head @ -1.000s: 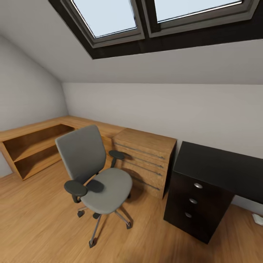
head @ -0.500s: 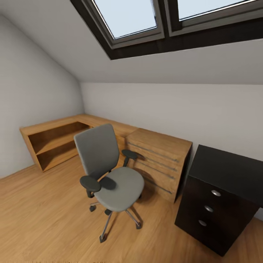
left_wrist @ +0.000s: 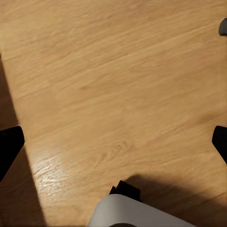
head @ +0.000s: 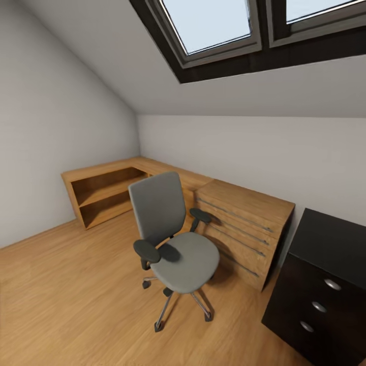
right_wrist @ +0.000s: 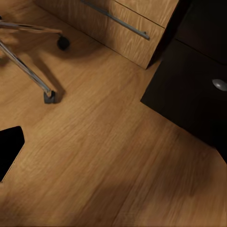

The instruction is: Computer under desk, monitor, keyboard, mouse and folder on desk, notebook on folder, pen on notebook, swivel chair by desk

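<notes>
Standing on the wood-plank floor (head: 61, 300), the swivel chair (head: 173, 244) has its seat bare, its tall grey back toward the low open shelf (head: 104, 195) along the wall. Just beside it is the light-wood chest of drawers (head: 249, 231), and next to that the worktop (head: 330, 244) with its dark drawer unit and round silver knobs. Skylights (head: 213, 25) sit in the sloped ceiling above. The left end effector (left_wrist: 113, 142) is released, fingertips spread wide over the floor. Whether the right end effector (right_wrist: 9, 151) is clenched or released, I cannot tell.
</notes>
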